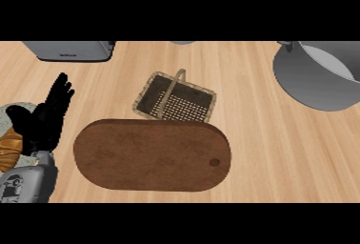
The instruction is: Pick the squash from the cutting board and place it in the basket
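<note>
We see the dark brown oval wooden cutting board [151, 155] lying on the light wood desk [281, 157], and its top is bare: no squash rests on it. Just beyond its far edge, touching or nearly so, stands the small woven wicker basket with an arched handle [175, 98]; its inside is dark and meshed, and we cannot make out any squash in it either. So we cannot say where the squash is at this moment; it shows nowhere in this view. Our left robot hand [44, 119] stands at the left edge, black, with fingers straight and pointing up, open and holding nothing, resting beside the board. Our right robot hand does not appear at all, so we cannot tell whether it carries the squash outside the view. We judge that, with the board bare and the basket seemingly without the squash, the pick may be done and the placing left, but this is only a guess. Behind the left hand a round plate with an orange-brown food item [8, 145] is partly hidden and cut off. A large grey metal pot [316, 76] is cropped at the right, and a grey boxy appliance [70, 50] at the top.
</note>
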`<action>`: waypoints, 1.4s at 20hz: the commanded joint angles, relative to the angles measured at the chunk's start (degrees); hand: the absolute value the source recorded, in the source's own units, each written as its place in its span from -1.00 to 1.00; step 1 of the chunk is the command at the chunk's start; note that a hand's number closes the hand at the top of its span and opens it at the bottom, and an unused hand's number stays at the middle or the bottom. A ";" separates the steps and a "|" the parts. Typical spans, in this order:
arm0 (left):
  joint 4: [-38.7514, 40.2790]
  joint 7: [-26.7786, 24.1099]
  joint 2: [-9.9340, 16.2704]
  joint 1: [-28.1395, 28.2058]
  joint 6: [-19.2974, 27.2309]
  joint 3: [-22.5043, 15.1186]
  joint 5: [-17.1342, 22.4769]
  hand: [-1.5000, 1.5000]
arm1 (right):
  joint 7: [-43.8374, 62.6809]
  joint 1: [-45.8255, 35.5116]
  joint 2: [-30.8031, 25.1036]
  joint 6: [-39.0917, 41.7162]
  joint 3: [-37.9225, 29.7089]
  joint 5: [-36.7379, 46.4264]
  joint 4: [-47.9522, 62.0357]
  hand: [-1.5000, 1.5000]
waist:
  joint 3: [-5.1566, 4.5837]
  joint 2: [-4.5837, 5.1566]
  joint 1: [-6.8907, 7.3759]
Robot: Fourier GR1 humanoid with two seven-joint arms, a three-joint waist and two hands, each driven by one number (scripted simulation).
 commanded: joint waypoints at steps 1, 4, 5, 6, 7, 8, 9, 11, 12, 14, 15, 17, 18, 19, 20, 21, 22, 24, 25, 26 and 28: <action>-0.04 0.27 0.70 -0.14 -0.20 0.36 -0.05 0.00 | 6.42 -5.36 5.04 4.76 -11.69 -6.36 -7.08 1.00 | 0.02 0.48 0.87; -0.85 0.58 -0.45 -0.55 0.34 -0.98 -0.69 0.00 | 8.66 -5.02 5.03 5.60 -11.94 -5.89 -6.92 1.00 | 0.07 0.58 0.77; 0.11 0.51 0.62 -1.10 -0.85 0.49 0.84 0.00 | 8.61 -5.71 5.03 5.57 -12.85 -6.10 -5.83 1.00 | 0.01 1.00 1.06; -0.49 0.87 -0.02 -1.47 -0.44 -0.30 0.40 0.00 | 9.30 -5.52 5.03 6.89 -12.49 -6.28 -6.87 1.00 | 0.05 0.76 0.81; 0.67 0.31 -1.36 -0.85 0.31 -1.07 -0.19 0.00 | 10.22 -5.36 5.03 6.94 -12.17 -5.46 -6.09 1.00 | 0.01 0.90 0.40; -0.46 0.82 0.16 -0.90 -0.35 -0.01 0.37 0.00 | 10.42 -6.04 5.03 6.59 -13.49 -5.14 -6.14 1.00 | 0.06 0.76 1.26; -0.86 -0.01 -1.17 -0.83 -0.39 -1.78 -0.26 0.00 | 9.95 -6.55 5.03 6.29 -13.67 -5.51 -5.51 1.00 | 0.08 1.01 1.42; -0.24 0.49 0.06 -1.49 -0.62 -0.56 0.13 0.00 | 10.76 -5.73 5.03 6.17 -13.36 -5.87 -6.31 1.00 | 0.09 1.12 1.33; -0.93 1.53 -0.22 -2.24 -0.23 -0.55 0.33 0.00 | 10.62 -5.86 5.03 6.65 -13.56 -6.34 -6.55 1.00 | 0.15 0.91 1.31; -0.03 0.35 -0.38 -1.58 0.36 -0.95 -0.86 0.00 | 10.44 -5.86 5.03 7.35 -13.82 -6.68 -7.29 1.00 | 0.09 1.22 1.22; 0.99 -0.33 -0.25 -1.59 -0.46 -0.27 0.21 0.00 | 9.92 -5.98 5.03 5.58 -13.43 -6.65 -8.26 1.00 | 0.05 1.52 1.36; -0.51 -0.15 -0.69 -1.08 -0.17 -1.03 -0.22 0.00 | 9.84 -5.51 5.03 4.78 -14.05 -7.91 -7.23 1.00 | 0.16 1.38 2.27; -0.79 0.84 -0.68 -1.54 -0.22 -1.78 -0.74 0.00 | 9.67 -5.79 5.03 4.95 -14.15 -7.55 -7.75 1.00 | 0.21 1.30 2.00; -0.87 1.21 -0.50 -2.69 -0.12 -1.42 -0.47 0.00 | 9.56 -5.55 5.03 4.21 -14.27 -8.29 -6.45 1.00 | 0.24 1.40 1.84; -0.59 0.66 -0.95 -2.01 -0.45 -1.54 -0.05 0.00 | 10.14 -4.89 5.04 5.52 -13.63 -8.36 -7.73 1.00 | 0.14 1.28 1.64; -0.38 0.92 -1.21 -1.47 0.53 -1.84 -1.10 0.00 | 5.32 -12.27 -1.44 16.02 -14.31 2.96 3.24 1.00 | -0.25 0.34 0.99; 0.13 0.78 -0.27 -1.82 -0.43 -0.99 -0.26 0.00 | 3.98 -15.26 -0.63 19.35 -15.30 1.51 2.76 1.00 | -0.26 0.38 1.45; -0.32 1.25 -0.66 -1.81 -0.61 -1.53 -0.18 0.00 | 1.08 -21.66 0.13 23.83 -19.80 -1.20 4.73 1.00 | -0.11 0.31 1.90; -0.11 2.41 -0.32 -2.90 -0.05 -0.93 -0.22 0.00 | -0.71 -25.87 2.03 26.09 -22.12 -2.84 5.67 1.00 | -0.02 0.27 1.86; -0.06 1.82 -1.83 -2.71 0.83 -2.69 -1.58 0.00 | -1.62 -29.35 1.48 28.18 -24.91 -3.25 7.33 1.00 | -0.05 0.31 1.73; -0.17 0.16 -1.39 -0.34 0.28 -1.94 -1.13 0.00 | -3.95 -36.28 2.07 34.46 -29.72 -6.36 8.83 1.00 | -0.03 0.04 1.74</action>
